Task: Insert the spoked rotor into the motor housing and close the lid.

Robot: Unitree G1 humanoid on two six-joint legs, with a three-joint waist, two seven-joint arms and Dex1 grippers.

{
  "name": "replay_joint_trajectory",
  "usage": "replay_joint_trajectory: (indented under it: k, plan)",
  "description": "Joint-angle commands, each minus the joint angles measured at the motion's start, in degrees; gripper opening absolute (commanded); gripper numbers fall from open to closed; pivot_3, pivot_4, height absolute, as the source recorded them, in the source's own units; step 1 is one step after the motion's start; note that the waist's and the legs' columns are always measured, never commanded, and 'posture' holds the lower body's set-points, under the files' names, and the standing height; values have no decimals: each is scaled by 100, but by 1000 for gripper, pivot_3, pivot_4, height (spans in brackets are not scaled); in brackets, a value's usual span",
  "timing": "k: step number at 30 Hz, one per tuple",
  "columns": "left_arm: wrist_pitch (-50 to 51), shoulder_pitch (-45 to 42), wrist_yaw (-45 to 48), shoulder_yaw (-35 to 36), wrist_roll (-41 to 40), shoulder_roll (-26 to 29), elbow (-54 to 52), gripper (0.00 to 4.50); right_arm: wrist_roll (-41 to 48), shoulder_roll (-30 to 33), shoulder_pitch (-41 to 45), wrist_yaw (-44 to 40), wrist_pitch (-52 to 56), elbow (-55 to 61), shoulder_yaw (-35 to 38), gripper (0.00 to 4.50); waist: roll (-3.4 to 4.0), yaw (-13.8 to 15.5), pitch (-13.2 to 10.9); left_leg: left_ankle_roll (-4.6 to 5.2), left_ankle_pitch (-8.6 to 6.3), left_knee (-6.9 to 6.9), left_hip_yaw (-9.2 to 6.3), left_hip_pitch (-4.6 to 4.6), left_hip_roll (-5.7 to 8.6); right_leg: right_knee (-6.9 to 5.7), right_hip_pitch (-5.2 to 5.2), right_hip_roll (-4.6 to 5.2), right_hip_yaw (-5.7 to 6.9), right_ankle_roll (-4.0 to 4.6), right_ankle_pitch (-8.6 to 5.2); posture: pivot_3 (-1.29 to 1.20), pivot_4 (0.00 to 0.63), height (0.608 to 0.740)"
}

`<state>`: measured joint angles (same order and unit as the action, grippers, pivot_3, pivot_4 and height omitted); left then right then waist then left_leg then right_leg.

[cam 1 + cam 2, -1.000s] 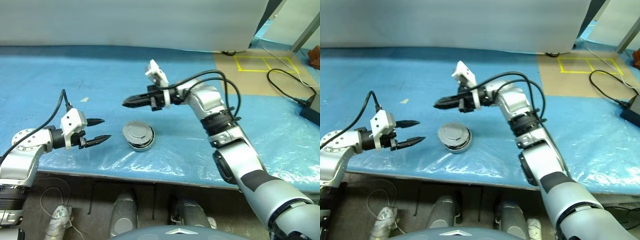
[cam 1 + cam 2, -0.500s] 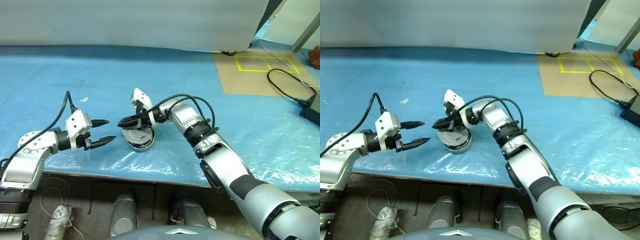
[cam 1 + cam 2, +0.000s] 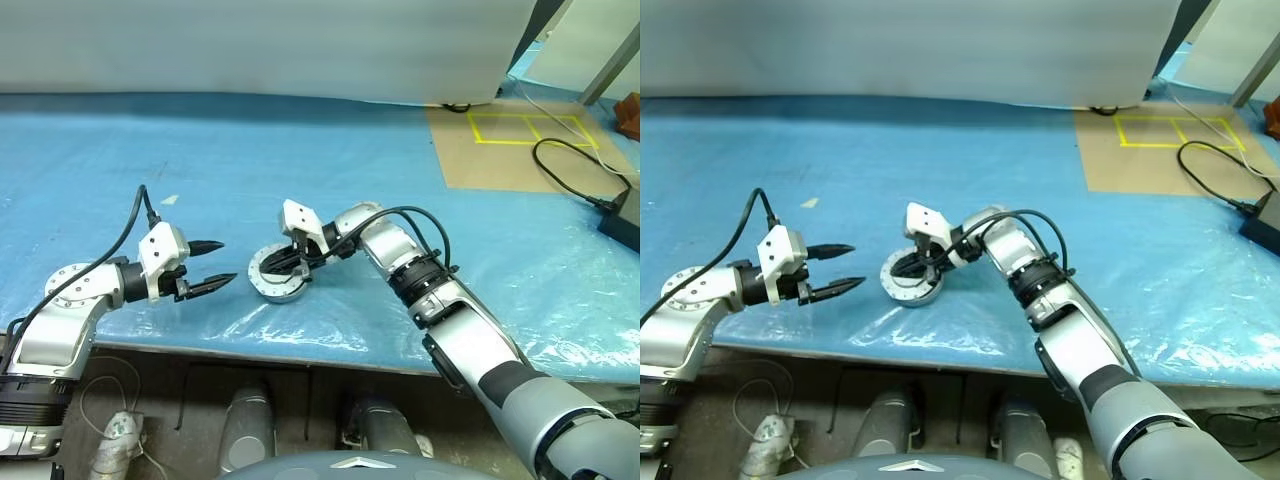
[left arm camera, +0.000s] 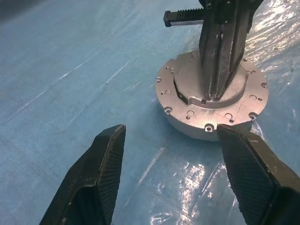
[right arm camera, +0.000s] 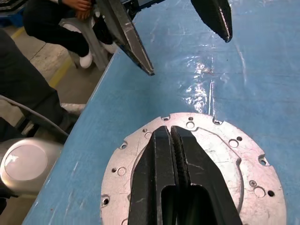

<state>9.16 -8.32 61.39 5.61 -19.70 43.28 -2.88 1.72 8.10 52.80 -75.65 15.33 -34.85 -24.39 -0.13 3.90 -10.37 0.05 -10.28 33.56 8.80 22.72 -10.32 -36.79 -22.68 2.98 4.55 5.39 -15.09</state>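
Observation:
The motor housing (image 3: pixel 277 290) is a low silver round body on the blue table, near the front edge. A grey lid (image 4: pixel 212 96) with small holes around its flange lies flat on top of it. My right gripper (image 3: pixel 272 268) is shut, and its joined tips (image 5: pixel 171 131) rest on the lid's middle, slanting down from the right. My left gripper (image 3: pixel 226 261) hovers open a short way left of the housing, pointing at it, with nothing between its fingers (image 4: pixel 98 164). The spoked rotor is hidden.
A blue plastic sheet (image 3: pixel 120 150) covers the table, whose front edge runs just below the housing. A small white scrap (image 3: pixel 168 199) lies behind the left arm. Cables and a black box (image 3: pixel 622 215) sit at the far right. A seated person's legs (image 5: pixel 56 23) show beyond the table edge.
My right gripper has dropped from above and behind the housing onto the lid, staying shut. The left gripper has hardly moved.

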Motion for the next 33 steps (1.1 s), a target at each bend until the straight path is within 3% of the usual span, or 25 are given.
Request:
replay_joint_trajectory:
  k: [1, 8, 14, 18, 28, 29, 33]
  plan:
    - [-72, -33, -6, 23, -11, -2, -77, 3287, 140, 136, -8, -175, 456, 211, 99, 17, 0, 1, 0, 0, 0, 0, 0, -4, 0, 0, 4, 0, 0, 0, 0, 0, 150, 740]
    - [220, -65, -1, 72, -284, -78, -299, 3287, 928, 472, 123, -4, 1452, 1396, 964, 17, 0, 10, -1, 1, 0, 2, 0, 0, -1, 1, 2, -1, -1, 0, 0, 0, 150, 740]
    - [348, -154, 40, 9, -383, -138, -328, 3287, 877, 918, -566, 396, 1484, 2449, 935, 17, -3, 14, 1, 8, 5, -14, 0, -3, 3, 6, 1, -1, -1, -1, 0, 0, 150, 740]
    - [279, -237, 8, -38, -321, -223, -239, 3287, 779, 913, -787, 922, 1139, 2496, 1048, 960, -2, 10, 0, 1, 1, -17, 0, -2, 4, 8, -1, -1, -1, -1, 0, 0, 150, 740]
    - [353, -27, -22, 64, -408, -232, -427, 3287, 1151, 803, -1069, 920, 1460, 2734, 891, 4258, -2, 1, 0, -2, 3, -21, 1, -4, 7, 12, -2, -1, -4, -1, 0, 0, 150, 740]
    - [351, 4, -13, 77, -413, -219, -444, 3287, 1134, 795, -1057, 877, 1486, 2670, 815, 4479, -2, 1, 0, -1, 3, -22, 1, -4, 6, 12, -2, -1, -4, -1, 0, 0, 150, 740]
    - [337, 83, 5, 88, -401, -174, -496, 3287, 917, 632, -935, 950, 1230, 2243, 589, 4479, -2, 0, 0, -1, 2, -23, 0, -6, 5, 11, 0, -1, -3, -1, 0, 0, 150, 740]
